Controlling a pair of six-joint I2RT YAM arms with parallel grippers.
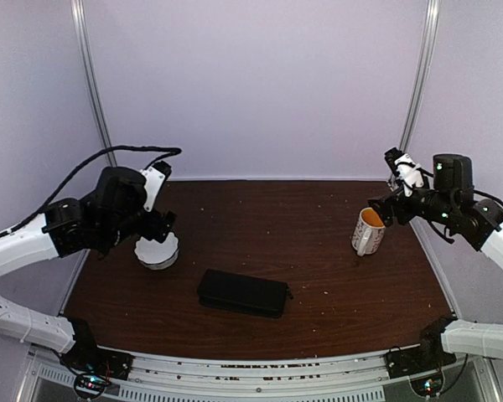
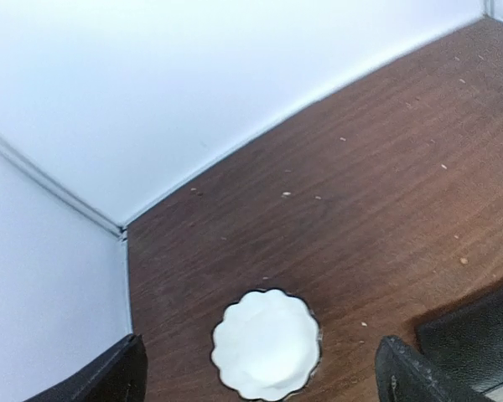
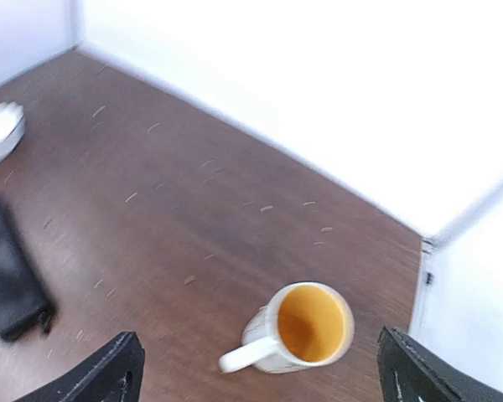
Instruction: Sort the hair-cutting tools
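Note:
The hair-cutting tools do not show in any view. My left gripper (image 1: 165, 224) (image 2: 262, 368) hangs open over the white fluted bowl (image 1: 158, 250) (image 2: 267, 343) at the left of the table, with nothing between its fingers. In the left wrist view the bowl's inside shows plain white. My right gripper (image 1: 386, 209) (image 3: 260, 362) stands open above a white mug (image 1: 368, 231) (image 3: 306, 329) with an orange inside, at the right of the table. Nothing shows inside the mug. A flat black zip case (image 1: 242, 292) lies shut near the table's front middle.
The brown wooden table (image 1: 302, 251) is walled by white panels at the back and both sides. The case's corner (image 2: 478, 335) shows at the lower right of the left wrist view. The right wrist view has the case (image 3: 8, 276) and the bowl (image 3: 0, 134) at far left.

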